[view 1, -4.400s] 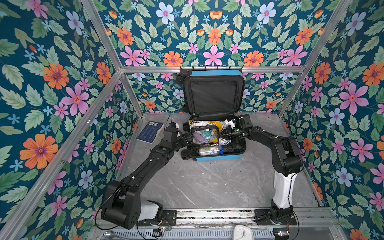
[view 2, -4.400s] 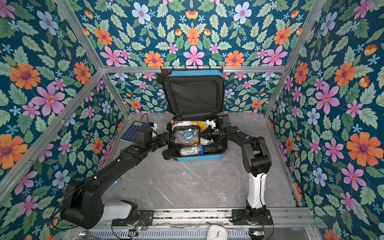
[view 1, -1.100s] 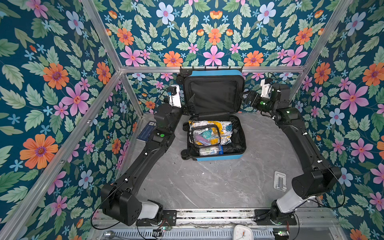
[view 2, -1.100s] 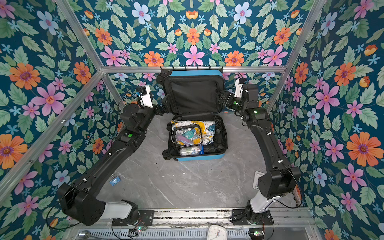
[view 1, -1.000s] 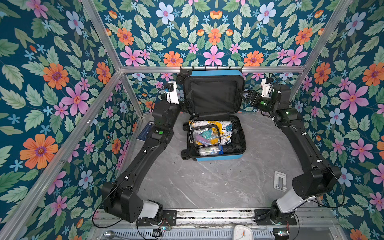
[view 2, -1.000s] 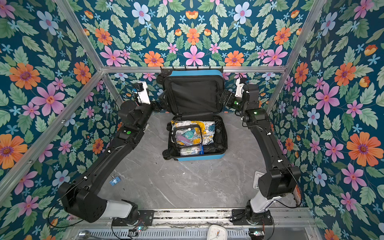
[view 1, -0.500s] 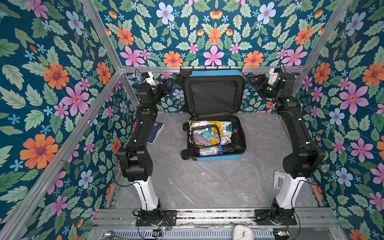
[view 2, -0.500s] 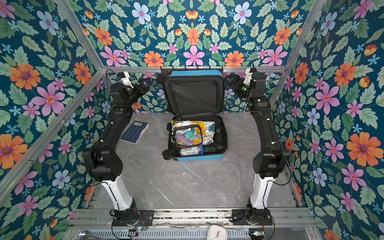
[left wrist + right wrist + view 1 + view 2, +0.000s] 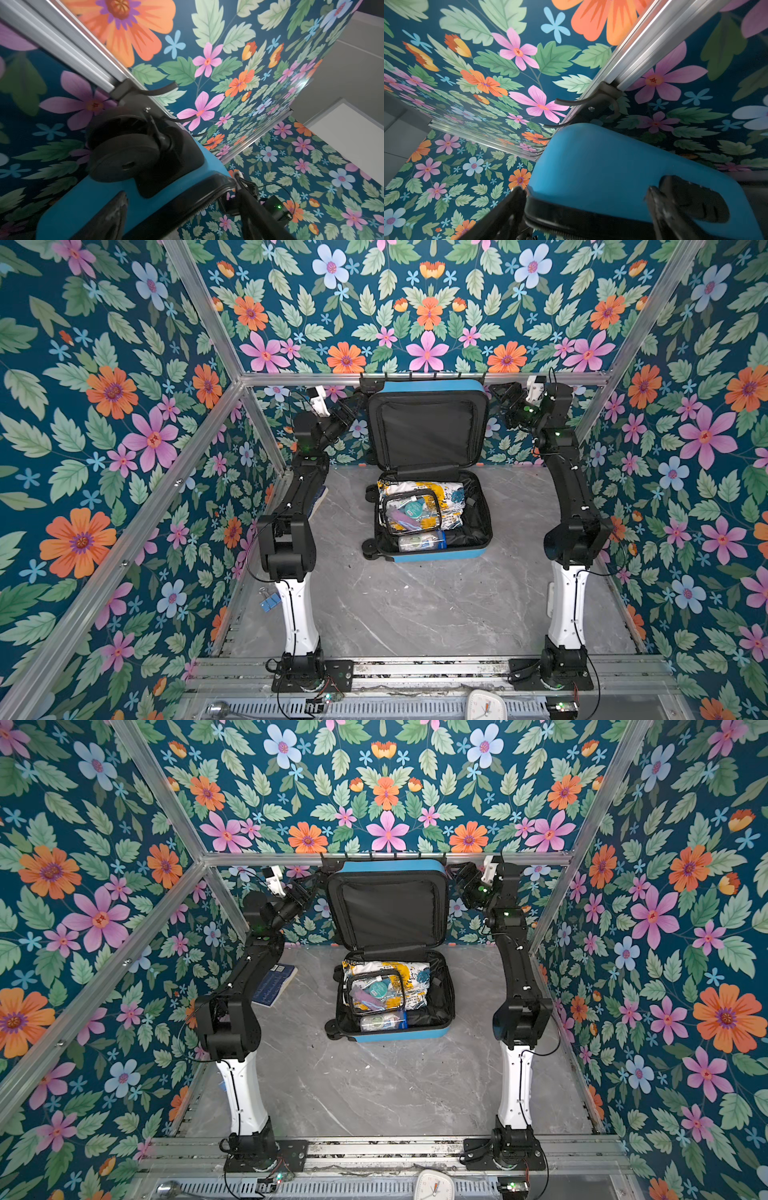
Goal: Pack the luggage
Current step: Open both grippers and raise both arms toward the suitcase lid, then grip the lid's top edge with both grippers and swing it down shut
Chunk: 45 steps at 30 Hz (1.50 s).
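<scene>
Grey marble tabletop (image 9: 415, 605), enclosed by floral walls (image 9: 124, 406). Left of the luggage (image 9: 428, 435): dark-blue notebook (image 9: 276, 982). Luggage open at rear centre, lid upright (contents packed in base). Left gripper (image 9: 360, 400): jaws wide, clamped astride lid's left top corner. Right gripper (image 9: 496, 390): likewise, right top corner. Left wrist view only: black wheel (image 9: 124, 158) on that corner. Right wrist view: bare blue shell.

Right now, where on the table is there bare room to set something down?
The widest bare patch is the table in front of the luggage, between the arm bases. A narrower strip runs between luggage and right arm. Crowded: by the left arm, where the folded dark-blue item lies, and the lid's top corners, at the left gripper and right gripper.
</scene>
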Each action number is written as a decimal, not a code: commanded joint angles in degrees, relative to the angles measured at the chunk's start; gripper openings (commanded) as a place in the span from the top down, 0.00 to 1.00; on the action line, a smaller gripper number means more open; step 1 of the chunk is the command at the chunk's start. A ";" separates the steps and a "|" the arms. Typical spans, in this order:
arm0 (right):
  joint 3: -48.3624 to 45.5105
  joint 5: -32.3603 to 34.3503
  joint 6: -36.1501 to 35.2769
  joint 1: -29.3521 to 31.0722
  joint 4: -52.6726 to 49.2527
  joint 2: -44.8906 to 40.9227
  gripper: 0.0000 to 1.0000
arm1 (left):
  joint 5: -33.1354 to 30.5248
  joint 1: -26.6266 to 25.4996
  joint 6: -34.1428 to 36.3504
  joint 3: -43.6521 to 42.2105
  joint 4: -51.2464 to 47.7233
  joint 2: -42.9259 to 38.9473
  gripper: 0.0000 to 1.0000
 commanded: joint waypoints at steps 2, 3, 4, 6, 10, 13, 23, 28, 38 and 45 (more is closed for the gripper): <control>0.60 -1.57 2.14 0.14 2.78 0.79 0.08 | 1.34 -1.07 -2.63 3.64 4.06 2.18 0.16; 0.35 -1.63 1.97 0.19 2.75 0.75 0.08 | 1.52 -1.31 -2.80 4.29 4.06 2.64 0.16; 0.08 -1.78 1.79 0.36 2.79 0.73 0.08 | 1.71 -1.61 -2.73 4.56 3.95 2.83 0.16; -0.21 -2.16 1.30 0.60 2.90 0.73 0.08 | 1.97 -2.02 -2.10 4.58 3.55 2.99 0.16; -0.12 -2.69 0.04 1.19 2.69 0.79 0.08 | 1.98 -2.47 -1.30 4.13 2.93 2.61 0.16; -0.08 -3.14 -0.29 1.59 2.62 0.70 0.09 | 2.33 -2.78 -1.24 4.13 3.04 2.46 0.16; -8.81 -4.03 -1.86 2.55 3.88 -5.17 0.13 | 3.12 -3.09 -1.03 -4.58 5.77 -3.43 0.17; -20.69 -2.83 -3.59 3.00 7.42 -13.09 0.14 | 2.95 -3.17 -0.88 -12.45 8.46 -9.16 0.18; -51.78 -0.41 -3.13 3.24 20.24 -31.45 0.14 | 0.40 -4.56 -1.17 -33.00 13.38 -22.88 0.18; -66.85 -1.21 -3.77 4.45 23.35 -41.17 0.14 | -1.26 -7.50 1.61 -44.08 10.20 -32.10 0.19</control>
